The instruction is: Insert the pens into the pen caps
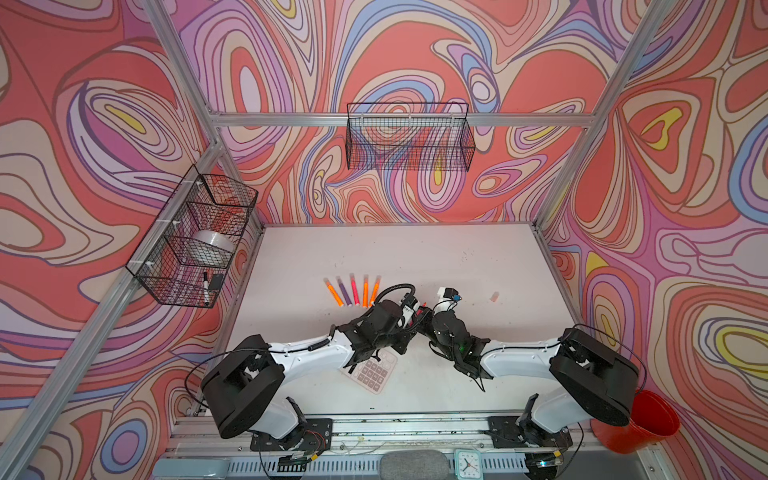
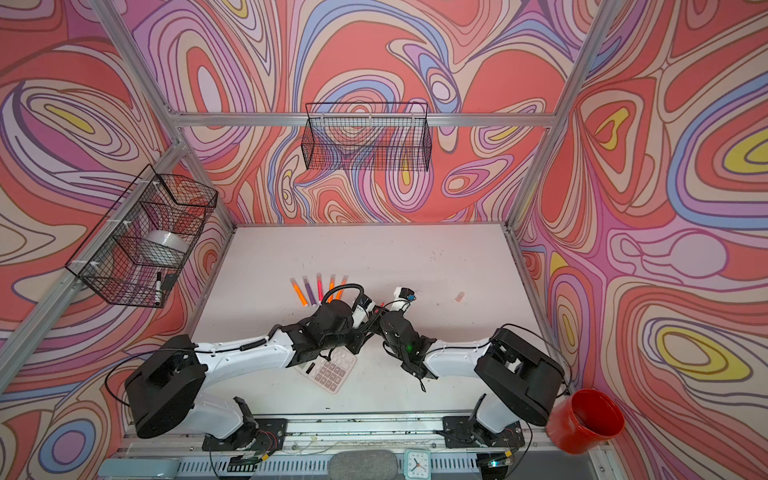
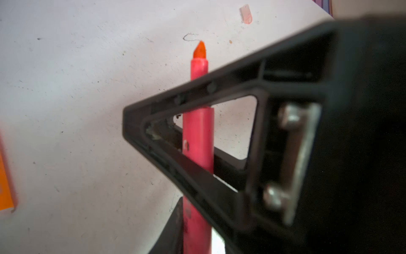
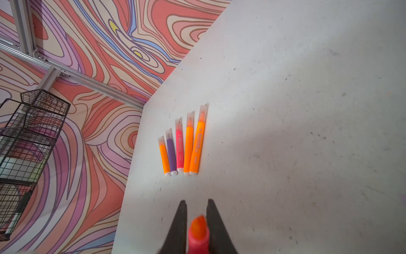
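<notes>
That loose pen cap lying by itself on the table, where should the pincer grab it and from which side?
Take the pen cap across its middle from straight above, closing on its two long sides. It lies flat on the table, a short tube with open space all round.

You had six pens (image 4: 197, 145) in view: three orange pens (image 4: 188, 149), one purple pen (image 4: 171, 154), one capped pink pen (image 4: 179, 147) and one bare pink pen (image 4: 197, 238). You also had six pen caps (image 4: 190, 116), one a loose cap (image 1: 494, 296), plus two wire baskets (image 1: 415, 162), one calculator (image 2: 332, 378) and one red bucket (image 2: 577, 440).
</notes>
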`<state>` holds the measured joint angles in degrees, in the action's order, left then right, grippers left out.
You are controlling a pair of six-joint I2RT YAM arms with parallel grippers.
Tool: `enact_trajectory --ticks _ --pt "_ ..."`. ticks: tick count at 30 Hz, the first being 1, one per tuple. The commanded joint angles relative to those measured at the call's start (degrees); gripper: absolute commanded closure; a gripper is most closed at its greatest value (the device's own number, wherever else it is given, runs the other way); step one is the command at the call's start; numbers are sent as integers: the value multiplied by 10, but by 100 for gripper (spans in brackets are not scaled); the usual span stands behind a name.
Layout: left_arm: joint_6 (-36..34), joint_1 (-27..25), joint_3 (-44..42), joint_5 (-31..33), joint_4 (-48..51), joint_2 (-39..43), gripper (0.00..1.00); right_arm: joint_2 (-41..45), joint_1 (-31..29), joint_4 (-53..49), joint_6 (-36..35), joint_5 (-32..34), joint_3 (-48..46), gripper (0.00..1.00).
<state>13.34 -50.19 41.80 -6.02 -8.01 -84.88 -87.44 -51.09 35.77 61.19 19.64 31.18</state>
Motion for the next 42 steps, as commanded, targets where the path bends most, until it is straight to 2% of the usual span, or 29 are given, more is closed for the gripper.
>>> enact_trajectory --ticks 1,7,8,11,13,17,21,24,27,31,37,42 --pt "5 -1 18 -9 -38 -8 75 -3 -6 7 2 -17 3 100" --pt "9 0 13 -2 -63 -18 97 4 -5 31 2 -18 -17 100" --pt "11 1 14 -2 -65 -19 100 6 -5 32 1 -18 -20 94" --pt "13 0 14 5 -64 -11 100 20 -5 19 -4 -11 -25 65" --pt "13 2 6 17 -66 3 100 41 -5 -17 -10 1 -25 53" --pt "15 14 -29 46 -71 51 100 110 11 -101 -21 42 -50 45" --pt "26 32 -58 37 -59 104 100 210 67 -289 -53 92 -39 39" --pt "34 32 -82 13 -70 132 100 232 126 -438 -108 107 19 36" --pt "32 32 -115 -41 -127 146 100 188 209 -526 -152 83 76 38" --pt "30 31 -146 -76 -169 149 100 114 311 -526 -199 6 113 43" --pt "21 31 -143 -93 -164 144 100 -6 384 -553 -248 -9 193 45" --pt "16 31 -149 -92 -173 142 100 -58 418 -563 -265 3 225 45"
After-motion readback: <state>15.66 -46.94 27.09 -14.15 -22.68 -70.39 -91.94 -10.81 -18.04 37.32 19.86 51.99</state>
